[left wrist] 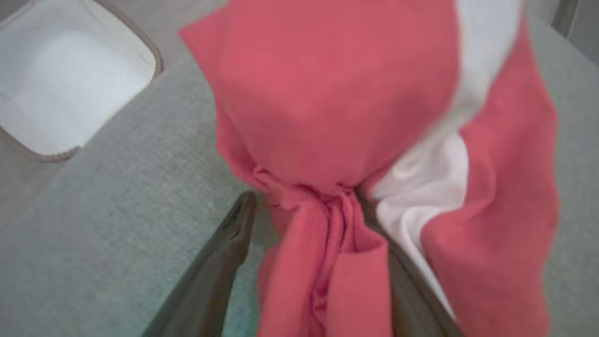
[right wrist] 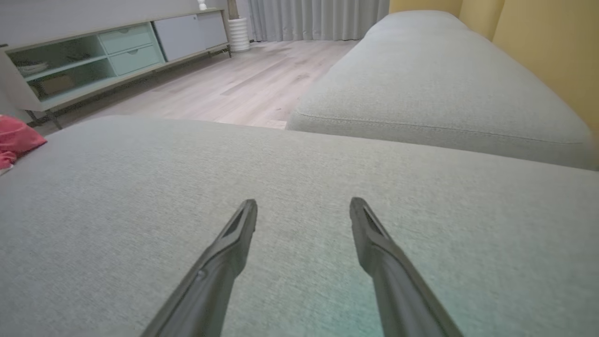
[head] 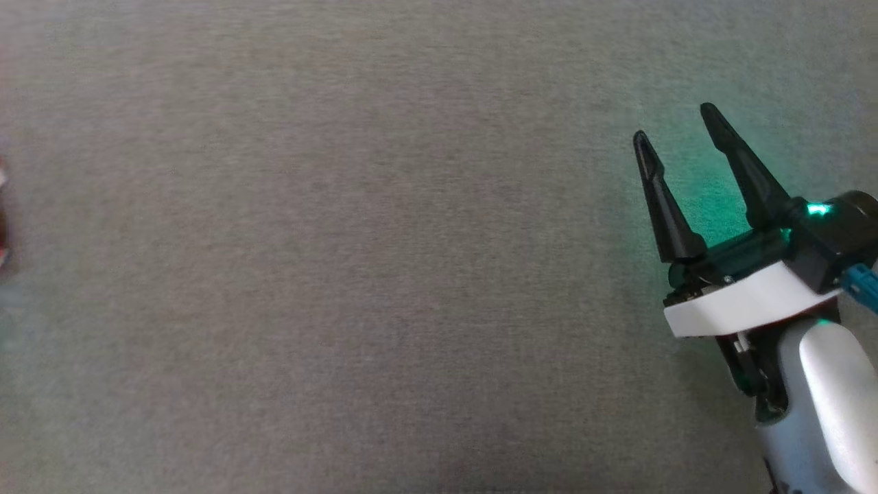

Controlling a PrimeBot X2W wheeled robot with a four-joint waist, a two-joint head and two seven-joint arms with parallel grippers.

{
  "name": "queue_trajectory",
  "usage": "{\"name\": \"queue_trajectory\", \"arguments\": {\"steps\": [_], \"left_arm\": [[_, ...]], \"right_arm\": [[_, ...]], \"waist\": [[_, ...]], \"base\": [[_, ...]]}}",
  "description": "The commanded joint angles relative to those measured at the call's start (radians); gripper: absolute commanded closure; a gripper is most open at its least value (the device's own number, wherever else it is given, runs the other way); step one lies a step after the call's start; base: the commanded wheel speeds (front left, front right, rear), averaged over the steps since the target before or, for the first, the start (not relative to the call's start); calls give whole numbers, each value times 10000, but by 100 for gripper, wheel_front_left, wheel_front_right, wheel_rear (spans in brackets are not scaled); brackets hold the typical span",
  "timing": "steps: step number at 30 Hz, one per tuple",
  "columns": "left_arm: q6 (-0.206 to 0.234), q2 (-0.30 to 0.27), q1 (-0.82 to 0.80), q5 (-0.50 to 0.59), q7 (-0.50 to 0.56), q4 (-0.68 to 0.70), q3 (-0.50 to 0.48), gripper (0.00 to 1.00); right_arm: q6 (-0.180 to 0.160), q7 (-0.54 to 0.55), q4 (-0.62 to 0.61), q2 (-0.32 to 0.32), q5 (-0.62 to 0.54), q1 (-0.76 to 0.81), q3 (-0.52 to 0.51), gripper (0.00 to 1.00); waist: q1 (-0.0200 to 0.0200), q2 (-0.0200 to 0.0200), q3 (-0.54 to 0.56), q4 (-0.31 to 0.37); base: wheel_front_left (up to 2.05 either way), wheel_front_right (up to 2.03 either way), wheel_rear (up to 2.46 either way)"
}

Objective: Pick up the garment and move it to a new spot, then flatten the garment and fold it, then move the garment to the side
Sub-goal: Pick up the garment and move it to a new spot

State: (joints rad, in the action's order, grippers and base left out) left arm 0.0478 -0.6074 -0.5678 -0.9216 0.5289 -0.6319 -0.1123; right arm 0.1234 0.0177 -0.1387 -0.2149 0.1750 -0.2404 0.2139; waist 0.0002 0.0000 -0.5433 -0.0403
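Observation:
The garment is pink-red cloth with a white band, blurred and hanging close to the lens in the left wrist view. It bunches into a knot of folds between the fingers of my left gripper. The jaws stand wide apart, so the gripper is open; one dark finger is bare and the other is mostly hidden under the cloth. A corner of the garment lies at the far left in the right wrist view. My right gripper hovers open and empty over the grey cushion.
The grey fabric sofa seat spreads under both arms. A white fabric basket stands off its edge. A second cushion, wood floor and a low cabinet lie beyond; a yellow wall is at the right.

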Motion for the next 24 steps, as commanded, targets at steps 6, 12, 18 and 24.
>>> {"name": "queue_trajectory", "arguments": {"steps": [6, 12, 18, 24], "left_arm": [[-59, -595, 31, -43, 286, 288, -309, 100], [-562, -893, -118, 509, -769, 1037, -139, 100], [-955, -908, -785, 1056, -1343, 2696, 422, 100], [-985, 115, -1500, 1170, -1030, 4763, 1586, 100]], "right_arm": [[73, -155, -124, 63, 140, 97, 184, 0], [73, -320, 265, 183, 324, 245, 353, 0], [73, -475, 750, 406, 542, 654, 447, 0], [73, -499, 995, 576, 684, 1064, 444, 0]], "waist": [[-2, 0, 498, 266], [-2, 0, 1601, 235], [-2, 0, 3107, 358], [-2, 0, 4194, 620]], "base": [[0, 0, 0], [0, 0, 0], [0, 0, 0], [0, 0, 0]]}}
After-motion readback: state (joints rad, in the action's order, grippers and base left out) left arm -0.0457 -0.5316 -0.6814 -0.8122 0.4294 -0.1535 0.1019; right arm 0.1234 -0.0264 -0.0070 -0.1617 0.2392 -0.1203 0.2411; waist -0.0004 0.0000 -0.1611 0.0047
